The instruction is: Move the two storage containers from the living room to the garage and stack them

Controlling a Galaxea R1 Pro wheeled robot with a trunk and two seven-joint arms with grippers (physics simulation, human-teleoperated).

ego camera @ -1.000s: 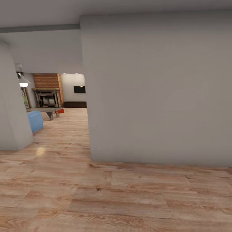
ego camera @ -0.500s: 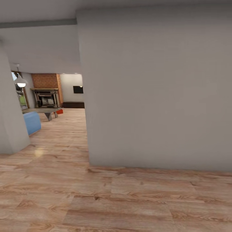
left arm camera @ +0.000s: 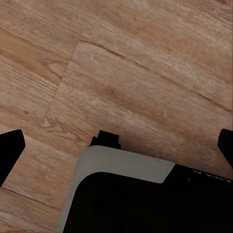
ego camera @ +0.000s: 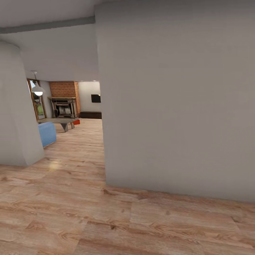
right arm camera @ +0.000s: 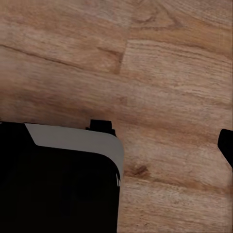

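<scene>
head view: a broad, flat grey wall (ego camera: 177, 106) with a matte, plain face fills the right side, its square corner meeting light wood-plank flooring (ego camera: 106, 219) with a strong knotty grain. a second grey wall (ego camera: 14, 109) stands at the left, and between the two an opening leads to the living room (ego camera: 71, 117). there, one brick fireplace (ego camera: 63, 101) with a dark boxy mantel stands at the back, one round white hanging lamp (ego camera: 38, 91) glows beside a wood-framed glass door (ego camera: 35, 102), one rounded blue sofa (ego camera: 47, 134) end pokes out from behind the left wall, and one flat grey desk (ego camera: 58, 121) on angled legs sits past it. one small orange-red shape (ego camera: 76, 122) on the flooring just beside the desk is probably a storage container; it is too far off to make out its form.

the left wrist view looks down on plank flooring, with the left hand (left arm camera: 116, 145) showing dark fingertips (left arm camera: 10, 145) at both edges, well apart. the right wrist view shows the same flooring and one dark fingertip (right arm camera: 227, 145) at the edge; i cannot tell how the right hand stands.
</scene>
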